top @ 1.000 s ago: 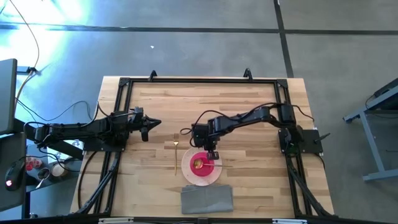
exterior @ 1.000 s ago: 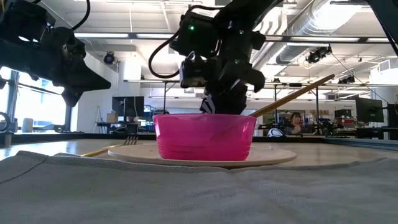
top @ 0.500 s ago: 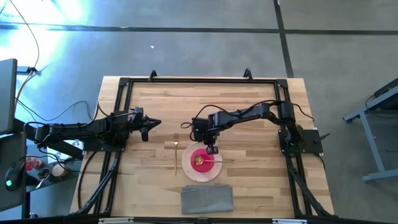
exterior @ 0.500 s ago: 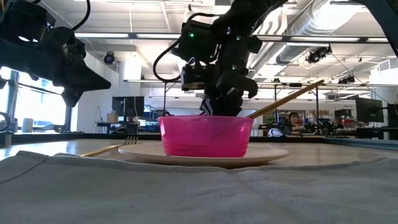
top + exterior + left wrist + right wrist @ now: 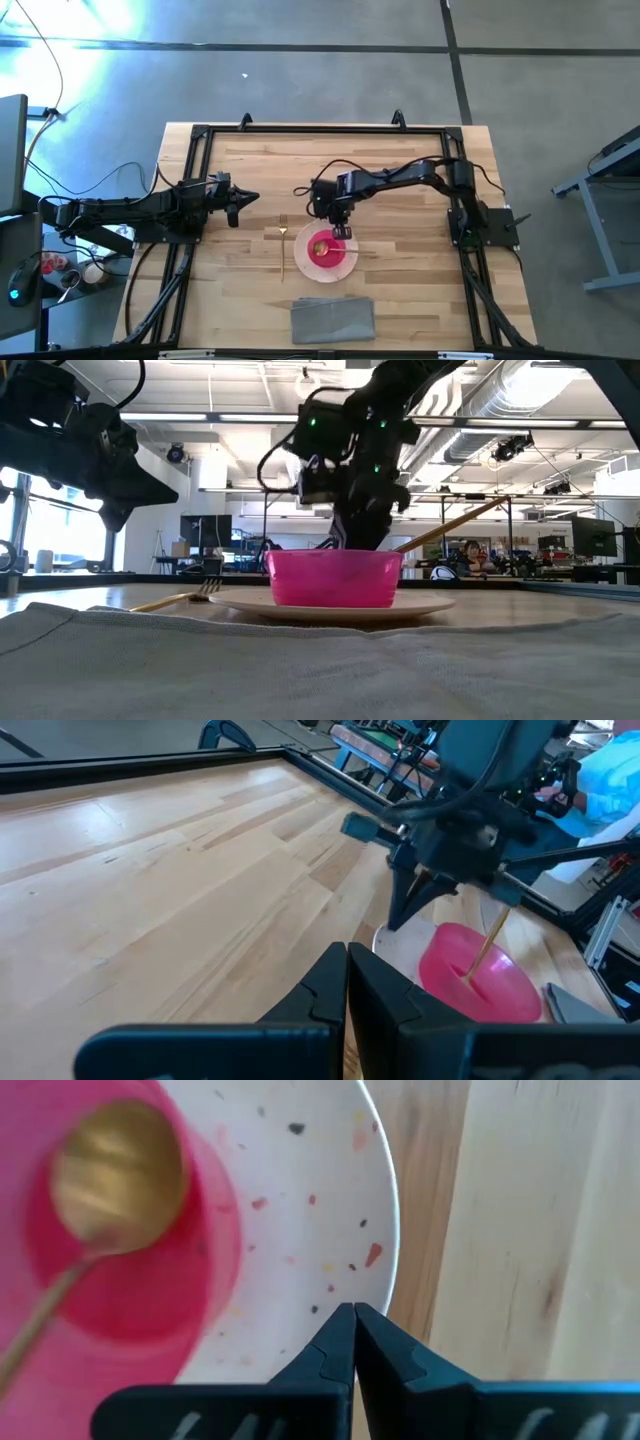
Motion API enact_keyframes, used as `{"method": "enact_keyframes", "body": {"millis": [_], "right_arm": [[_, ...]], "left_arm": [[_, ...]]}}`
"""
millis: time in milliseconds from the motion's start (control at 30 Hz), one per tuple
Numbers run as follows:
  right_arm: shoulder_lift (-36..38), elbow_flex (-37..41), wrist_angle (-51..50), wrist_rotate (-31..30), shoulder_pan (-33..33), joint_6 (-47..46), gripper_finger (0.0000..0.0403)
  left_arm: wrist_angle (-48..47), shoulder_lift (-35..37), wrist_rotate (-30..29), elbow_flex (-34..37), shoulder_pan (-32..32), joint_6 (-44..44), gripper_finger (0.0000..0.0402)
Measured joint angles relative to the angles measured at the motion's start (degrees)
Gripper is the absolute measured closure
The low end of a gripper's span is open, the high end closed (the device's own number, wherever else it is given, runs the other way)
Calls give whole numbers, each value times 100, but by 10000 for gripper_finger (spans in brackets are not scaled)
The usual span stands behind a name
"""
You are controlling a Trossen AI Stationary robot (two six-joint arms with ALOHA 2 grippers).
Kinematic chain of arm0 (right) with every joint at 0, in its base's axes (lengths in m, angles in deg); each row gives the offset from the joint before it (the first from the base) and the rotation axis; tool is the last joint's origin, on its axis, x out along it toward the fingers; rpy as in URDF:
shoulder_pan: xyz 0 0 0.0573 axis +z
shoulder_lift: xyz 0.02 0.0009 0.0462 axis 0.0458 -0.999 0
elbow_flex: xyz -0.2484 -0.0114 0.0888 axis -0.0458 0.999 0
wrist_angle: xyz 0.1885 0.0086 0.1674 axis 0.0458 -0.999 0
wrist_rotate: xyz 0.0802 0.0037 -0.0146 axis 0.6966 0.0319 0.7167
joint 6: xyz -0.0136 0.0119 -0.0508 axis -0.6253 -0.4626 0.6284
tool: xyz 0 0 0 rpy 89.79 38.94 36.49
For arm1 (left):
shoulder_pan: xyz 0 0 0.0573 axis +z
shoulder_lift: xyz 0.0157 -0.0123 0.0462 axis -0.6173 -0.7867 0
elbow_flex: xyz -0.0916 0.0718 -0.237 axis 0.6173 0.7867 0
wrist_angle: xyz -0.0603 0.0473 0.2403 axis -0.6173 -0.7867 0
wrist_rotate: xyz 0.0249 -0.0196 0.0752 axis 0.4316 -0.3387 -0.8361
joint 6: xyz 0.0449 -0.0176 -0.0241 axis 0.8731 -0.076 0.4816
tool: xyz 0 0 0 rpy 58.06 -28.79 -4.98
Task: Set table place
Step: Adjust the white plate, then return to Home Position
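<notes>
Plate (image 5: 345, 267) with bowl (image 5: 326, 248) nudged farther from cloth (image 5: 333, 319) by right pincer (image 5: 339, 231), shut, empty, at rim; further pushing risks tipping spoon (image 5: 110, 1190) out.

Workshop hall under bright ceiling lights

The grey concrete floor (image 5: 330, 70) carried dark seam lines; silver ducts (image 5: 560, 405) ran overhead, monitors (image 5: 205, 530) stood far back, and a window (image 5: 45, 535) glowed.

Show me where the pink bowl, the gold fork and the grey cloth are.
pink bowl (image 5: 333, 580), low view, front of its wall.
gold fork (image 5: 283, 255), high view, middle of its handle.
grey cloth (image 5: 333, 320), high view, its centre.
</notes>
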Motion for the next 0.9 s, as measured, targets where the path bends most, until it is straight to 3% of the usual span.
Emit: {"method": "enact_keyframes", "body": {"millis": [133,233,367,633,900], "right_arm": [[420,25,-49,96,-38,-185,403],[974,483,547,118,-167,-435,403],[2110,1930,1933,51,-393,-1216,403],[5083,5180,4541,-464,-655,-2304,403],[7690,7377,5680,-553,-820,-2465,403]], "left_arm": [[-4,-1,88,0,1,88,399],[-23,0,130,0,1,108,399],[-31,1,133,0,-1,178,399],[-13,1,6,0,1,257,399],[12,1,-119,2,-1,145,399]]}}
